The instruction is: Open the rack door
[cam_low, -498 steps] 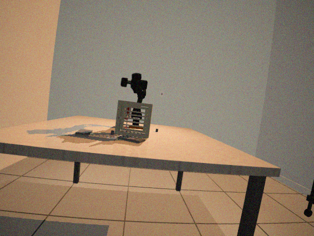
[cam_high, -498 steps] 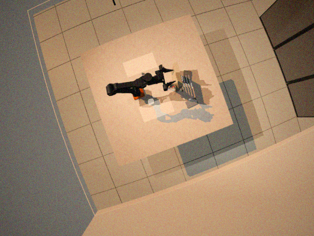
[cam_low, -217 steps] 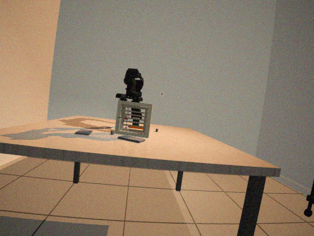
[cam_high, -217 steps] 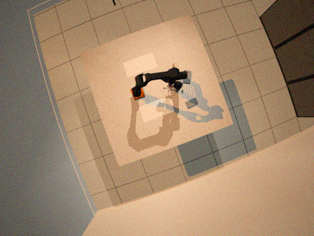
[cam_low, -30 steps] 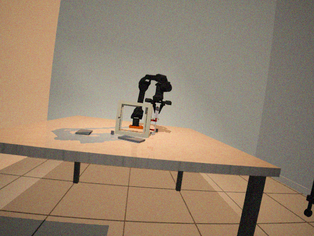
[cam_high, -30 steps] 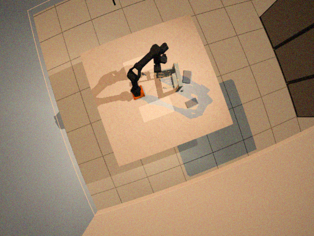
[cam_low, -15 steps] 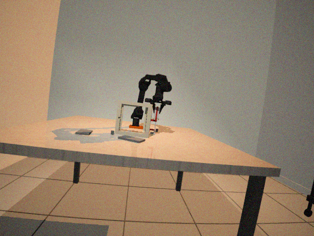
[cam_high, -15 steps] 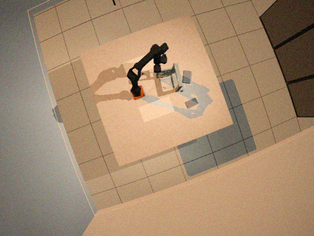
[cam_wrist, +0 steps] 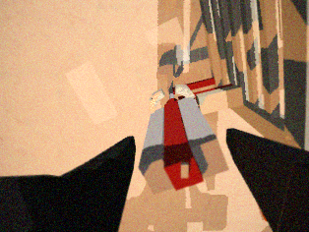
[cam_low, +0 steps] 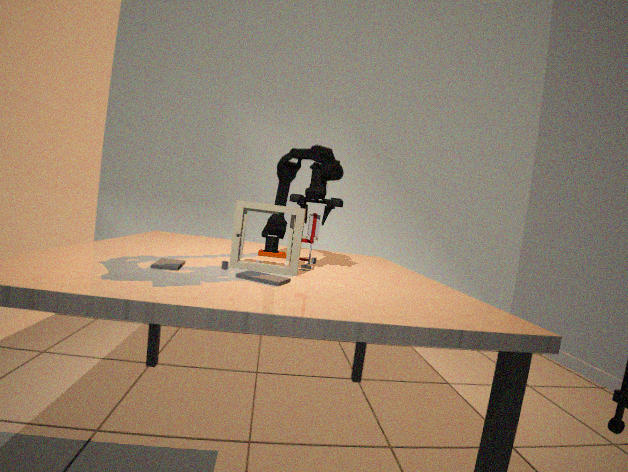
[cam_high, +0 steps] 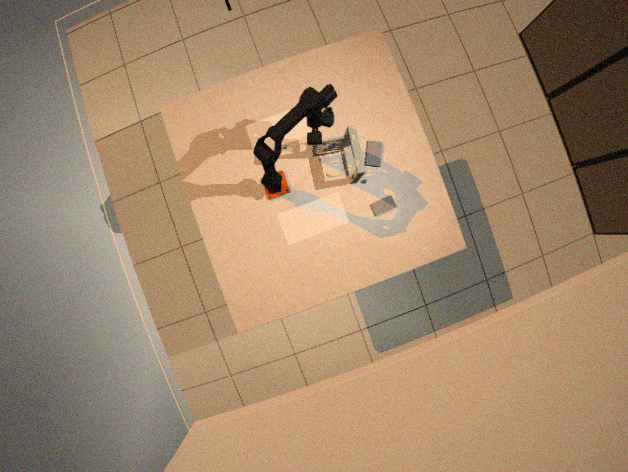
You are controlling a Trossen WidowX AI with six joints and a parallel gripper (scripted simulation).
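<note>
The pale rack frame (cam_high: 353,152) (cam_low: 263,268) stands upright on the table (cam_high: 263,284) (cam_low: 385,299). The door (cam_high: 331,147) (cam_wrist: 256,54) stands swung out from it, roughly square to the frame and seen nearly edge-on in the exterior view. The red and grey upright handle (cam_low: 313,228) (cam_wrist: 178,143) is at the door's free edge, its red middle strip facing up in the wrist view. My gripper (cam_low: 314,219) (cam_wrist: 179,139) points down and is open. Its fingers stand on both sides of the handle, with a gap on each side in the wrist view. In the top view the fingertips are hidden.
Two flat grey blocks lie beyond the frame, one (cam_high: 374,153) (cam_low: 262,278) close to it and one (cam_high: 383,205) (cam_low: 167,263) farther off. A small dark block (cam_high: 362,181) (cam_low: 224,264) is near the frame's foot. The arm's orange base (cam_high: 284,190) (cam_low: 271,253) is on the table.
</note>
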